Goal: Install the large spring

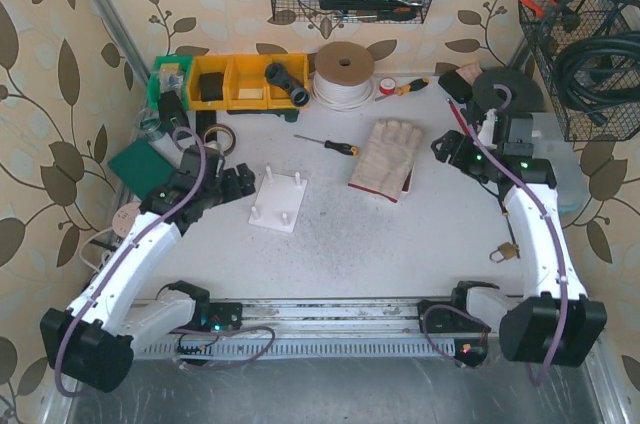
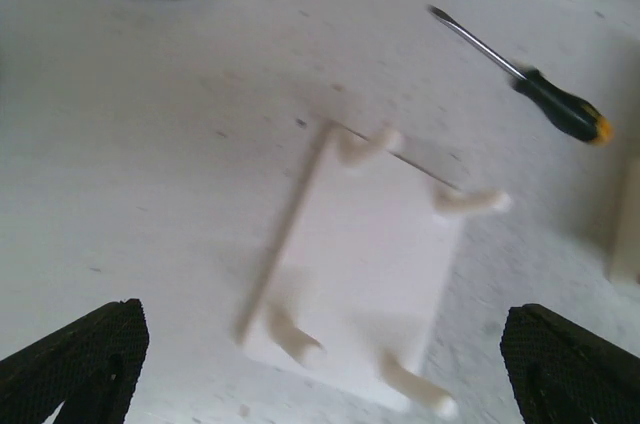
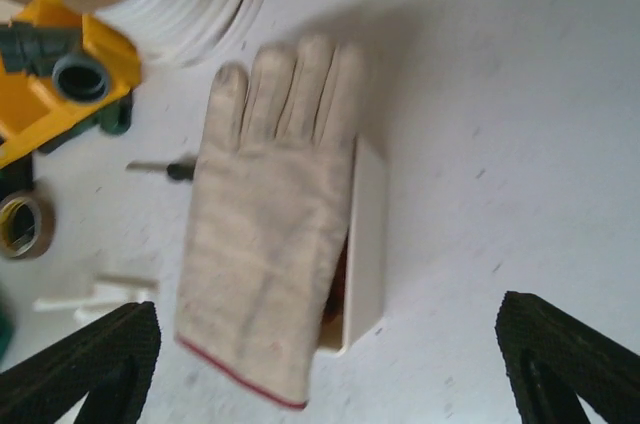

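No large spring can be made out; it's maybe hidden in the shallow white tray (image 3: 368, 244) under the cream fabric work glove (image 3: 265, 234). The left pincer (image 2: 320, 364) and right pincer (image 3: 325, 364) are both spread wide, nothing held. The glove should probably be lifted first, with the white four-peg plastic plate (image 2: 360, 264) left flat on the desk (image 1: 400, 244).

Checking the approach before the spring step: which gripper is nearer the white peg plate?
Left. The left gripper sits open just left of the white peg plate, nearly at its edge. The right gripper is far off to the right, beyond the glove.
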Controlling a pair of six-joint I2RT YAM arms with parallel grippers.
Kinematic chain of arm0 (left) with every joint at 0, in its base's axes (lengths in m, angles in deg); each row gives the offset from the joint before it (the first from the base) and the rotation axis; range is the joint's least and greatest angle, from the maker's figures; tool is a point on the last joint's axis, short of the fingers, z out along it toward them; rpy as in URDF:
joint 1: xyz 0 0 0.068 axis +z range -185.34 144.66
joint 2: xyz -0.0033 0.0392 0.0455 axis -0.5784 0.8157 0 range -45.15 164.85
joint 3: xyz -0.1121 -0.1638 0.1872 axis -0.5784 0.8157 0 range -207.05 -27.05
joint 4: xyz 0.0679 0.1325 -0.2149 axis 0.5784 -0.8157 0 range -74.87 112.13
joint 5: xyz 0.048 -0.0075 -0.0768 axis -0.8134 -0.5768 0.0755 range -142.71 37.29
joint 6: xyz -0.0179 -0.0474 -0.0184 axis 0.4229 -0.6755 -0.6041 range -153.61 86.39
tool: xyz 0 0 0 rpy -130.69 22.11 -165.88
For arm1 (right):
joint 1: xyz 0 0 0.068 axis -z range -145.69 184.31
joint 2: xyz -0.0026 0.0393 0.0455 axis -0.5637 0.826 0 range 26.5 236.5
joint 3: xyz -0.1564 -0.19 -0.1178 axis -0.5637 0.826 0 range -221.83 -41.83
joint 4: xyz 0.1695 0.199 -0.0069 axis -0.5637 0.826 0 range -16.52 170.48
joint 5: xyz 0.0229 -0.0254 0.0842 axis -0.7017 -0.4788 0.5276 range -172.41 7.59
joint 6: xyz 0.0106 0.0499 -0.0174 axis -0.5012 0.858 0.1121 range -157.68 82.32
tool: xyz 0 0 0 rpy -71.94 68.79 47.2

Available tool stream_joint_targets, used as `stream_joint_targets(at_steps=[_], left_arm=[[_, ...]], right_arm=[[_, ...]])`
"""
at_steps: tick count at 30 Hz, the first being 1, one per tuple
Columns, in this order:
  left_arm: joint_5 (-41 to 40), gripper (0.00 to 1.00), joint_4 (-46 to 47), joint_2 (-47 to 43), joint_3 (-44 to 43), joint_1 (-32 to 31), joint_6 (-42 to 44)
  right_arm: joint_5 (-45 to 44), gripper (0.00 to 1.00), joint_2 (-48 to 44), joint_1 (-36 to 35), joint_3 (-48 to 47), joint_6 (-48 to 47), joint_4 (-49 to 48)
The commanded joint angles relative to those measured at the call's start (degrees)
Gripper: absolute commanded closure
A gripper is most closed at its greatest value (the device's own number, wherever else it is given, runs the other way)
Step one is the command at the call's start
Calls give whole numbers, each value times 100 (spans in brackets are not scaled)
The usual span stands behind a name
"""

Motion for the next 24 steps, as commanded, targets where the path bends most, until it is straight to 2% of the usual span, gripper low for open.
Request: stream_joint_targets(at_steps=[1,4,8,16,24], left_arm=[[238,2,222,-359,149,-652,-724],[381,4,666,-594,572,-886,-973],[166,2,1041,-917,897,-897,-953],[121,2,1534,-805,1160,-894,-1022],[171,2,1717,-451,1045,-898,-860]], right_arm=[[1376,9,266,27,125,581,180],[1304,7,504,26,138,659,-126],[1162,7,1273,46,-136,810,-261],[1061,8,2872,154,-924,1048,-699],[1029,7,3906,145,-1503,1187,-1151]])
